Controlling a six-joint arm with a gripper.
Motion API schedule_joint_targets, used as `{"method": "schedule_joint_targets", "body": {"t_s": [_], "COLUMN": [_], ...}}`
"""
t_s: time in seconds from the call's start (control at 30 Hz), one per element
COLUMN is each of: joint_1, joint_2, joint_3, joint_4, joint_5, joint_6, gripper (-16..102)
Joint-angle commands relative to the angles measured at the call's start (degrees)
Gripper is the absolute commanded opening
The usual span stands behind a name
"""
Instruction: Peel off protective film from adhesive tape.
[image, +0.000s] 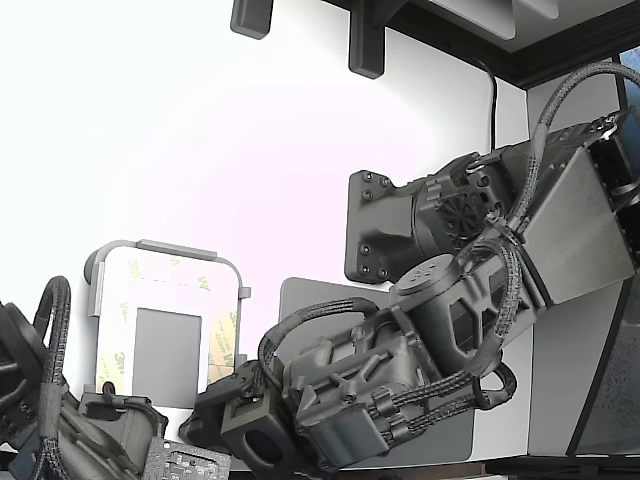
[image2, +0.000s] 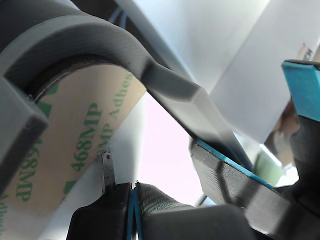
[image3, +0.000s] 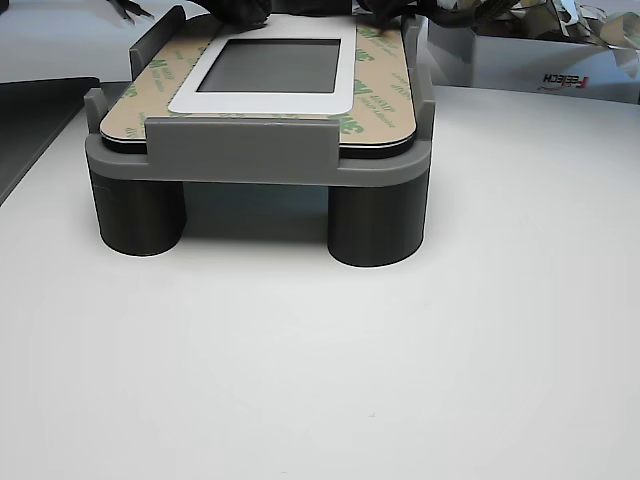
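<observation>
A white rounded plate lies in a grey fixture. Tape strips frame its grey rectangle. The protective film covers them, pale tan with green "468MP" print, and also shows in the other view and the exterior view. My gripper sits at the plate's near right corner in the exterior view. In the wrist view my gripper has its blue pads pressed together just below the film's edge. I cannot tell whether film lies between the pads.
A second arm reaches in at the exterior view's lower left. A second pair of blue-padded fingers stands apart beside my gripper. A large grey mat lies under my arm. A white box holds film scraps behind the fixture.
</observation>
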Motion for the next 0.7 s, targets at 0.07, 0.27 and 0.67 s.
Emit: {"method": "schedule_joint_targets", "body": {"t_s": [0.07,0.27,0.67], "joint_1": [-0.4,-0.3,0.0], "joint_2": [1.8,1.8,2.3], "joint_3": [-1.0,-1.0,-0.4], "joint_4": [-0.3,-0.2,-0.3], "joint_5": [-0.1,0.0,0.3], "joint_6": [0.3,0.5,1.3], "gripper": [-11,-11,-11]}}
